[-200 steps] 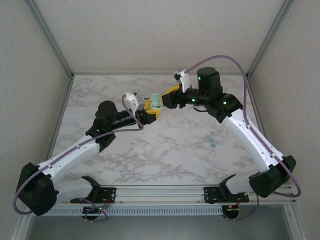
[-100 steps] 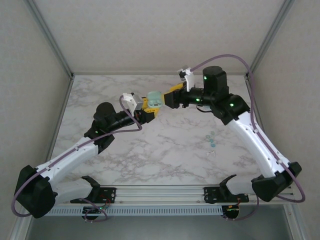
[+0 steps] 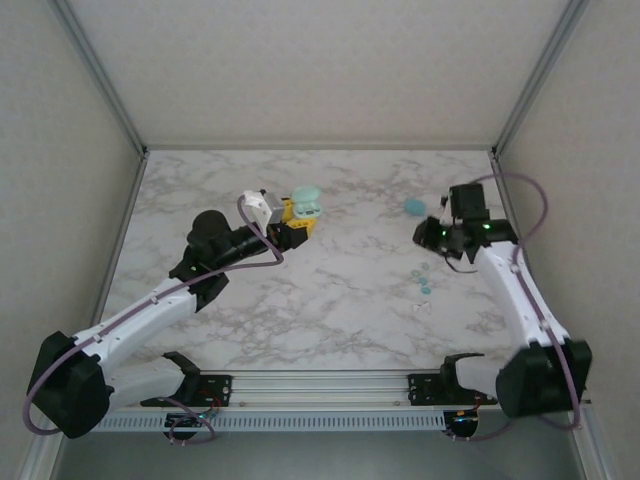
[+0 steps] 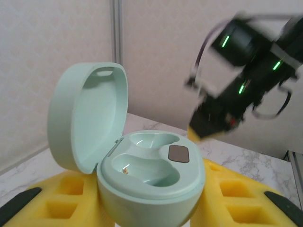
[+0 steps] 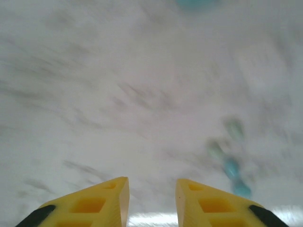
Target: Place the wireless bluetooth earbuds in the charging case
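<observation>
The charging case (image 4: 151,189) is pale green-blue, and my left gripper (image 4: 151,210) is shut on its lower half between yellow fingers (image 4: 61,198). Its lid (image 4: 87,118) stands hinged open to the left and both sockets are empty. From above, the case (image 3: 306,203) hangs over the table's back middle. The earbuds (image 3: 424,280) lie as small teal pieces on the marble at the right, blurred (image 5: 232,168) in the right wrist view. My right gripper (image 5: 151,182) is open over bare marble just left of them, with nothing between its fingers.
A larger teal rounded thing (image 3: 414,206) lies on the table behind the earbuds, near my right wrist (image 3: 455,225). A tiny white piece (image 3: 422,305) sits just in front of them. The marble table (image 3: 330,290) is walled at the back and sides.
My right arm has pulled away from the case, swung right and dropped low near the earbuds, its jaws narrower. The left gripper drifted slightly back and left, the case still in its grip.
</observation>
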### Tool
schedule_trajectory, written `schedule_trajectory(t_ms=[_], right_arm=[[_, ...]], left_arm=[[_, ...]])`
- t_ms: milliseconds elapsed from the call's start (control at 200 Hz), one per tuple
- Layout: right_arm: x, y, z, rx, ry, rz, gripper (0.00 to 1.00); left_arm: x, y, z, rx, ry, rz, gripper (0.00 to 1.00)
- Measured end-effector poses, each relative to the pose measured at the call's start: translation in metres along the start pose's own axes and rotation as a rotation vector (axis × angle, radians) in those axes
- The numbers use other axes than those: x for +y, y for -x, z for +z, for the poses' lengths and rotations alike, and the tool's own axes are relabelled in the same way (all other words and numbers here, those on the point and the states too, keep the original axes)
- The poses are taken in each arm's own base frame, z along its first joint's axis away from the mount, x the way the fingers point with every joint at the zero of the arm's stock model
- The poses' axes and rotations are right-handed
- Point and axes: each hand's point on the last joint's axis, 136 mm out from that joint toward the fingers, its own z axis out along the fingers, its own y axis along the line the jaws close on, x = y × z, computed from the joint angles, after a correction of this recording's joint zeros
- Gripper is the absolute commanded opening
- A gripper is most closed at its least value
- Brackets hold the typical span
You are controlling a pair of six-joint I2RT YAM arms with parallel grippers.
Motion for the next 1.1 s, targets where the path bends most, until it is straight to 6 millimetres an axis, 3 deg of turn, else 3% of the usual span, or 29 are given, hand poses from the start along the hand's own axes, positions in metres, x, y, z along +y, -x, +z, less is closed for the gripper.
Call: schedule_trajectory(t_ms=[105,320,636,881,1096], right_arm=[[-0.031,-0.034,0.035,0.175,-0.114,0.046,0.35],[-0.058,-0.023,0.054,0.2,-0.208,0.069,0.39],[-0.041,-0.012,0.088,0.291,-0.118,-0.029,0.38],[-0.02,-0.008,0.095,0.304,-0.138,-0.224,0.35],[-0.026,-0.019,0.105,0.375,-0.217,-0.356,0.35]], left_arm=[[-0.002,0.004,-0.002,-0.01,-0.003,0.002,0.22],[-0.004,0.005,-0.006,-0.017,-0.003,0.005,0.23],[-0.007,0.011,-0.012,-0.033,-0.001,0.013,0.23],[-0.007,0.011,-0.012,-0.033,-0.001,0.013,0.23],[-0.007,0.011,-0.012,-0.032,-0.001,0.013,0.23]])
